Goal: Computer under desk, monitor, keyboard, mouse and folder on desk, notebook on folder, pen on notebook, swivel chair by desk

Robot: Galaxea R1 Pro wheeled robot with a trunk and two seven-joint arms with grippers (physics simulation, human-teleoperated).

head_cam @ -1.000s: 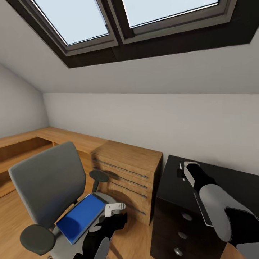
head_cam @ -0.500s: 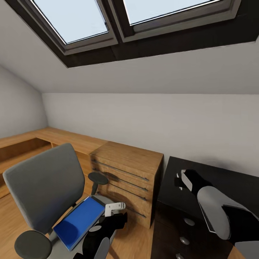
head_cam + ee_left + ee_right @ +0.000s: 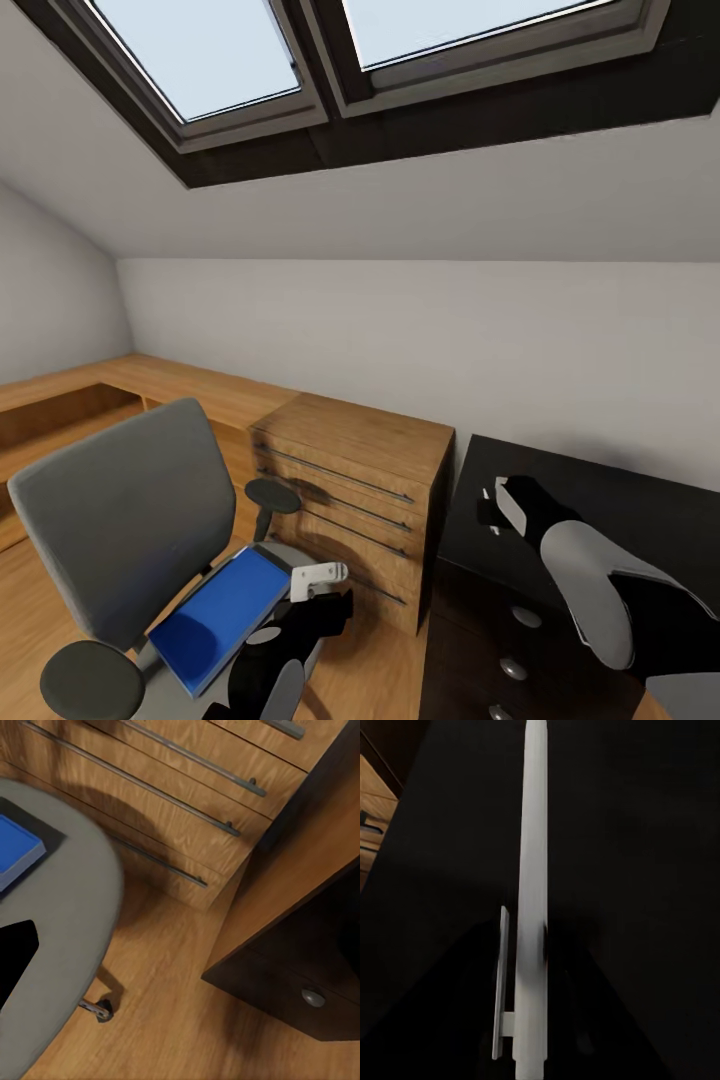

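Observation:
The swivel chair [image 3: 120,520] stands at the lower left with the blue folder [image 3: 220,605] lying flat on its grey seat [image 3: 67,907]. My left gripper [image 3: 320,577] hovers open just beside the folder's near corner [image 3: 15,847], holding nothing. My right gripper [image 3: 492,500] hangs over the glossy black desk [image 3: 600,490], near its left end. It is shut on the thin light-grey pen [image 3: 534,870], which I see against the dark desk top. Computer, monitor, keyboard and mouse are out of view.
A light-wood chest of drawers [image 3: 350,470] with long metal handles stands between chair and desk. The desk's black drawer unit [image 3: 480,620] has round silver knobs [image 3: 313,997]. Low wooden shelving [image 3: 60,410] runs along the left wall. A skylight [image 3: 300,60] is overhead.
The head view shifted slightly, so the chair sits a little lower and further left. My right gripper has drifted down and left over the desk with the pen. The left arm kept still.

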